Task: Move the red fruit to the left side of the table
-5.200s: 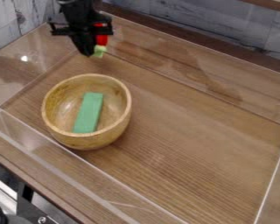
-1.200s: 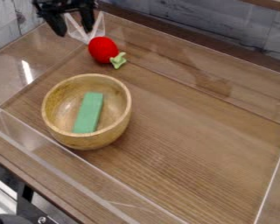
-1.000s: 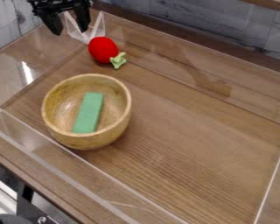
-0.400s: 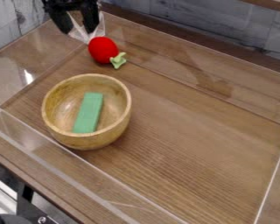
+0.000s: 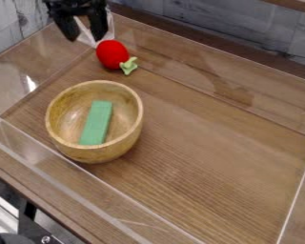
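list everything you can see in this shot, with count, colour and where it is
red fruit: one, matte red with a green leafy cap, lying on the table near the far left corner
wooden bowl: one, light wood, front left part of the table
green block: one, flat green, lying inside the wooden bowl
table: one, brown wood grain
acrylic walls: clear, low, bordering the table
tool: one, black, open, just up and left of the red fruit, holding nothing
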### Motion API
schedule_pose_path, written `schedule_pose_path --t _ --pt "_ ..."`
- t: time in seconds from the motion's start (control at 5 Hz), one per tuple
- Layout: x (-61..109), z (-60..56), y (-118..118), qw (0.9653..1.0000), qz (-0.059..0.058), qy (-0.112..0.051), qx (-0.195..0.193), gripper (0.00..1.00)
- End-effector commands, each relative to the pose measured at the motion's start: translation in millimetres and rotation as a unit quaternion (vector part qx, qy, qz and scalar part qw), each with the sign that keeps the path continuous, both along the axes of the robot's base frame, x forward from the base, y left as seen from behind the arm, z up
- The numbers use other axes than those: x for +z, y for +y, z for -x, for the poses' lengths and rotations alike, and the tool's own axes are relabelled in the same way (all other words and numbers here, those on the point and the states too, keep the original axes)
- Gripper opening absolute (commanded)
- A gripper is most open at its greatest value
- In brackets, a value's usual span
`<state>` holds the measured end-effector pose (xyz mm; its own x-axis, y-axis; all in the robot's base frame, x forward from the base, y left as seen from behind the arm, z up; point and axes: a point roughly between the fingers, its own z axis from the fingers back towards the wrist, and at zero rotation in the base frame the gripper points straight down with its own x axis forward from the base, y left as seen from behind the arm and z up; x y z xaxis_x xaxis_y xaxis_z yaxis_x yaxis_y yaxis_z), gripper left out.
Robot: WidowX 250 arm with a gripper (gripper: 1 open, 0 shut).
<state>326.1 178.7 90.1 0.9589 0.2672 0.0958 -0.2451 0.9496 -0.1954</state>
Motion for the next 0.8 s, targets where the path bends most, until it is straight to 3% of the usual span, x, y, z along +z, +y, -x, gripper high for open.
schedule_pose_path --t 0.0,0.2,0.6 --pt "17.5 -3.9 4 0.9999 -0.012 -0.01 -0.006 1.0" --pt "24.6 -6.8 7 0.9999 -0.01 -0.008 -0.011 1.0" --pt "27.4 5.0 7 0.9999 -0.006 0.007 -0.007 1.0"
